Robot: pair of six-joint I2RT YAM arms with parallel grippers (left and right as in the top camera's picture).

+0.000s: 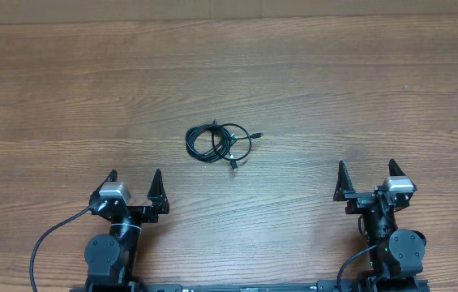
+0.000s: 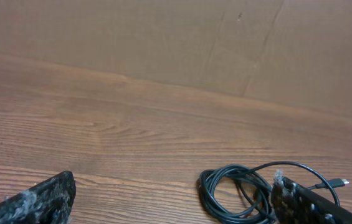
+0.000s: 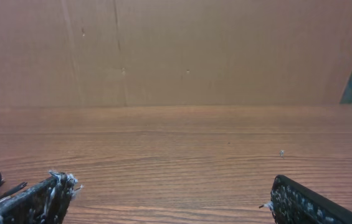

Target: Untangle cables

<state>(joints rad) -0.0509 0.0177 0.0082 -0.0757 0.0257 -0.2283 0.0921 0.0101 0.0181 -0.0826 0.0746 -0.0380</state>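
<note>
Overhead, we see the cables (image 1: 219,143) tangled mid-table (image 1: 334,81) — left gripper (image 1: 135,173) at 7 o'clock, right gripper (image 1: 366,165) at 5 o'clock, both jaws wide, holding nothing.

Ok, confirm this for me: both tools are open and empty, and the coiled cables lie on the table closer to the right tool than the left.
One thing is wrong. The overhead view shows the cables lying closer to the left tool than to the right tool. The rest stands: both tools are open and empty, and the cables lie coiled on the table.
</note>
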